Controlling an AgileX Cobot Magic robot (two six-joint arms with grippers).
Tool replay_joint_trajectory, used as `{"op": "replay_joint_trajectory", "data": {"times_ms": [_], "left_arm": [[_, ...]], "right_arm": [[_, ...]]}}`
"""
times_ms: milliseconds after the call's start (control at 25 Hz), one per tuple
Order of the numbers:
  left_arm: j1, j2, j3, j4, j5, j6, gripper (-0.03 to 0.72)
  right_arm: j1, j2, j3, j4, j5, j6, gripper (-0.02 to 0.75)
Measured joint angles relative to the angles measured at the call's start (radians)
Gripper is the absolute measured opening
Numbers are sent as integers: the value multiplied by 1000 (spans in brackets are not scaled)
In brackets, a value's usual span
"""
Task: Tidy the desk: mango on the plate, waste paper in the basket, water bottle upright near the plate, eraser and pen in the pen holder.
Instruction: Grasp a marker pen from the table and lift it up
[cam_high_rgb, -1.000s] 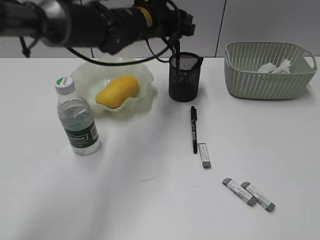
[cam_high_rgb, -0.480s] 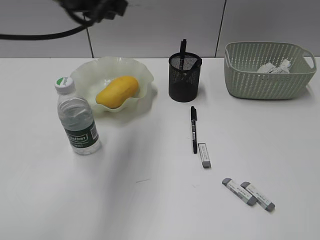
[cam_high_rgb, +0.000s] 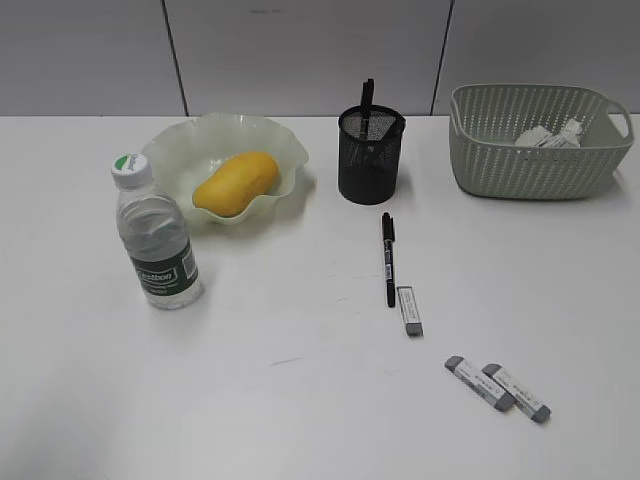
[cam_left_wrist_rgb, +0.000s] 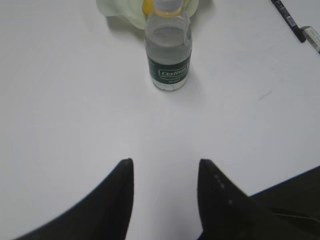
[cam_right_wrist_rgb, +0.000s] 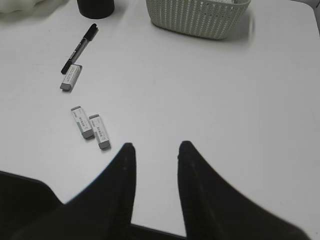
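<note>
The mango (cam_high_rgb: 235, 183) lies in the pale green plate (cam_high_rgb: 283, 146). The water bottle (cam_high_rgb: 155, 235) stands upright left of the plate; it also shows in the left wrist view (cam_left_wrist_rgb: 168, 50). The waste paper (cam_high_rgb: 548, 135) lies in the basket (cam_high_rgb: 535, 160). One black pen stands in the pen holder (cam_high_rgb: 368, 157); another pen (cam_high_rgb: 388, 257) lies on the desk (cam_high_rgb: 300, 400). One eraser (cam_high_rgb: 409, 310) lies by its tip, two more erasers (cam_high_rgb: 497, 387) nearer the front. My left gripper (cam_left_wrist_rgb: 166, 162) and right gripper (cam_right_wrist_rgb: 156, 146) are open, empty, above bare desk.
A grey wall runs behind the desk. The right wrist view shows the loose pen (cam_right_wrist_rgb: 79, 48), the single eraser (cam_right_wrist_rgb: 71, 77), the pair of erasers (cam_right_wrist_rgb: 90, 128) and the basket (cam_right_wrist_rgb: 195, 17).
The left arm, which reached over the pen holder a second ago, has pulled back to the left and left the exterior view. A pen now stands in the holder.
</note>
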Motion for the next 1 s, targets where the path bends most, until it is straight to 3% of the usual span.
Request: {"op": "replay_joint_trajectory", "data": {"times_ms": [160,360,520,760,1000], "left_arm": [[0,-309,61,-5,135,0,387],[0,-561,71,-5,251,0,410],[0,-651,71,-5,261,0,412],[0,-654,105,3,198,5,382],[0,-654,107,23,186,10,327]], "right_arm": [[0,0,0,0,0,0,246],[0,19,-7,3,-15,0,246],[0,142,-25,53,-185,-30,246],[0,631,-55,189,-433,-72,246],[0,1271,-307,288,-524,-157,251]]}}
